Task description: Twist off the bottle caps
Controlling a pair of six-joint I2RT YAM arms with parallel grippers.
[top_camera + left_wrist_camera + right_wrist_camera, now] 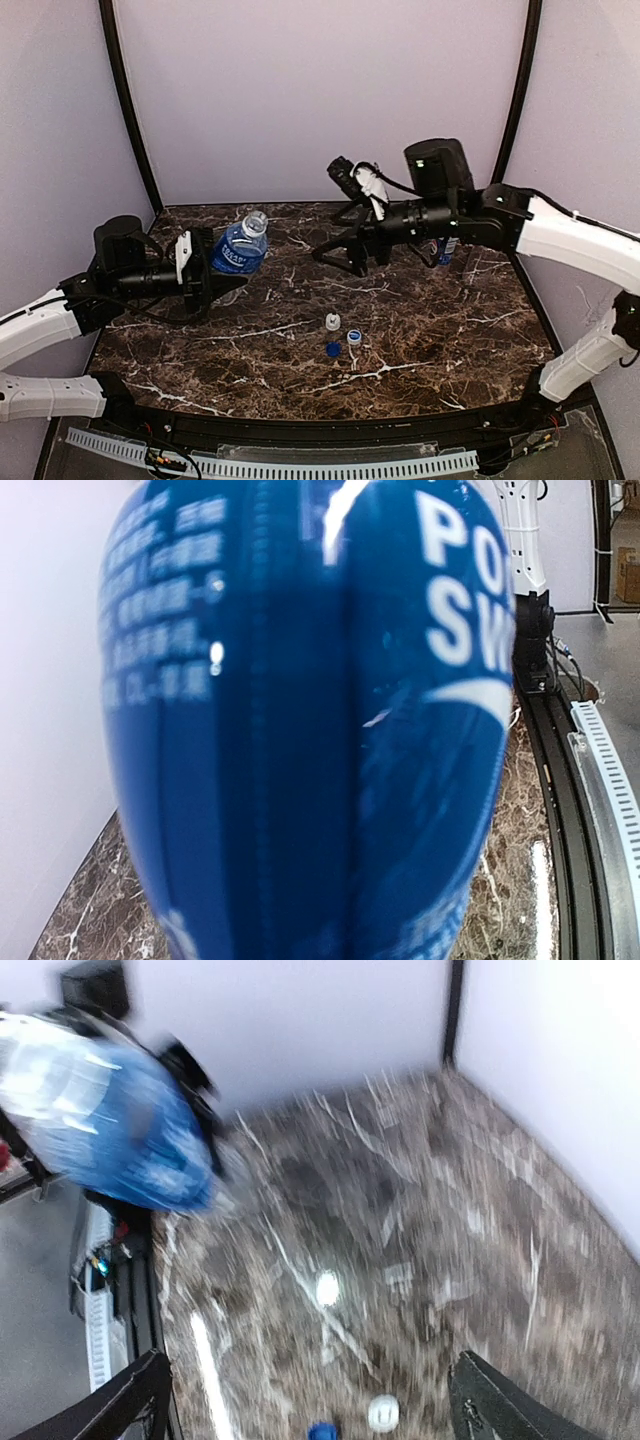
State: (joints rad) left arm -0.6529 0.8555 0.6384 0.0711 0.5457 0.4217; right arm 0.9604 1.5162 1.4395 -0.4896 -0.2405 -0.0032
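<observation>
Bottle caps (333,322) lie loose and close together on the marble table (450,330), just below the right gripper (340,258), whose jaws gape wide and hold nothing. The left gripper (212,272) is clenched on a tilted, open-necked blue-labelled bottle (240,250). White letters "PO" and "SW" show on the label.

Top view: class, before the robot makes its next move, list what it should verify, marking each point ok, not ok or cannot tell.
1. Left hand shut on the blue-label bottle: ok.
2. That bottle's neck free of a cap: ok, it looks open.
3. Right hand open and empty: ok.
4. Three caps lying loose on the table: ok.
5. Pepsi bottle uncapped: cannot tell, the right arm hides its top.
</observation>
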